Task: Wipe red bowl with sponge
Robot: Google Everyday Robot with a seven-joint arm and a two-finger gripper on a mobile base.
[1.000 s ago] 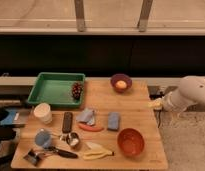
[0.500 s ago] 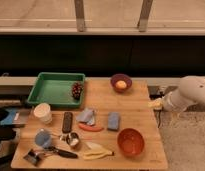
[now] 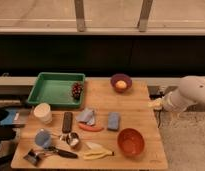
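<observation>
Red bowl (image 3: 130, 141) near the front right corner of the wooden table (image 3: 141, 107), with the sponge (image 3: 113, 121) lying flat just behind and left of it, not touching. Gripper (image 3: 156, 104) at the table's right edge, spread open and empty, well apart from those 2 things.

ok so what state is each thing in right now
red bowl: upright, empty, untouched
sponge: lying flat on the table, not held
rag: crumpled, beside the sponge
purple bowl: upright, orange-yellow item inside
green tray: dark cluster in its right side
gripper: open, empty, off the table's right edge
</observation>
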